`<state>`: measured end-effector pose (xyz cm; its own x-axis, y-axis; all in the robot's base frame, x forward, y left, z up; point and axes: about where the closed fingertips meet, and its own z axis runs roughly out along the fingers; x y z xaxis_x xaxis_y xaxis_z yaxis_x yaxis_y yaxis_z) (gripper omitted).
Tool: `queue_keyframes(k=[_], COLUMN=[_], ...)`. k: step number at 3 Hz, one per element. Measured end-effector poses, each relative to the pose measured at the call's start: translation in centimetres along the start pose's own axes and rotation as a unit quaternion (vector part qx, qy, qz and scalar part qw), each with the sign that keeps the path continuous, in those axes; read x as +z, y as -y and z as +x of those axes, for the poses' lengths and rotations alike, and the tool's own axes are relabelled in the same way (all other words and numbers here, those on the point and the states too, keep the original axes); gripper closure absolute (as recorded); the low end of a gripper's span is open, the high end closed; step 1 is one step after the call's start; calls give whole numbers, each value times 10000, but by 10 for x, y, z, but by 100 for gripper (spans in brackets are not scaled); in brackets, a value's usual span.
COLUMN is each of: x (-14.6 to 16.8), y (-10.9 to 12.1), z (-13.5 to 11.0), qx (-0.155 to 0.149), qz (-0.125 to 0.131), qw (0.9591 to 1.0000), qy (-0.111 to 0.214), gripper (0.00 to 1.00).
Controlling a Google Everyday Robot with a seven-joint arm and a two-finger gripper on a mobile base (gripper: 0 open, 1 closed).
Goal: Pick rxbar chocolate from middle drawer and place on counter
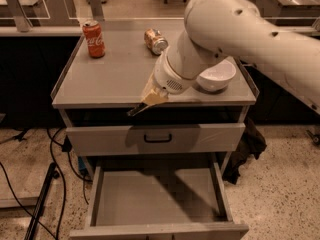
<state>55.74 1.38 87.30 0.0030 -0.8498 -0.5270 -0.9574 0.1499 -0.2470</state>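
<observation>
Rxbar point(134, 110) is out of the drawer point(155, 196), whose floor lies bare, so you can count the pick as done. It shows as a dark flat strip poking from the tool point(145, 103), which looks clamped on it. The tool hangs at the worktop's point(110, 79) front edge, with the strip a little above the lip's height and not resting on anything. What is left for you is the placing: bring it over the bare front area, well apart from the cola can point(94, 39), dented can point(156, 41) and bowl point(216, 76), then release.
</observation>
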Motion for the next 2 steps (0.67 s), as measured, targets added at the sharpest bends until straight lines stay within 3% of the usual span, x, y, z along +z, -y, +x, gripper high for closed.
queue_keyframes(k=[2], x=[-35], y=[53], z=[-30], qx=[-210], qz=[351], qw=[9987], qy=[-317], gripper=[100])
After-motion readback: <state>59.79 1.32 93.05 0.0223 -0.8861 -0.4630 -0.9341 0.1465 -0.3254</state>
